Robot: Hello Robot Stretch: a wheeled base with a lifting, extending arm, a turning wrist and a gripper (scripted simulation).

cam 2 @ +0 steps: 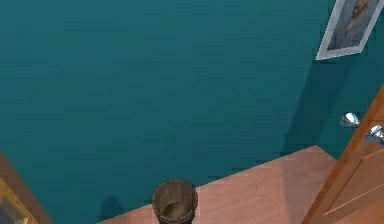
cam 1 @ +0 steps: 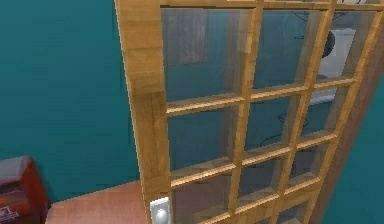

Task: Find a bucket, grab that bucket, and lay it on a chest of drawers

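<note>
I see the bucket [cam 2: 175,203] standing upright, low in the arm side view, just left of middle; the end effector's state I cannot tell.

- On my forward view I see a wooden door [cam 1: 141,90] with a grid of glass panes [cam 1: 205,50] across the middle and right; a small pale plate [cam 1: 160,211] sits low on its frame
- Left of it I get a plain teal wall [cam 1: 60,90]; reddish wooden floor [cam 1: 100,205] lies at its foot
- On my arm side view a framed picture [cam 2: 350,25] hangs at the top right on the same teal wall
- At that view's right edge stands another wooden door [cam 2: 350,190]; a silver knob [cam 2: 350,120] sticks out from it
</note>
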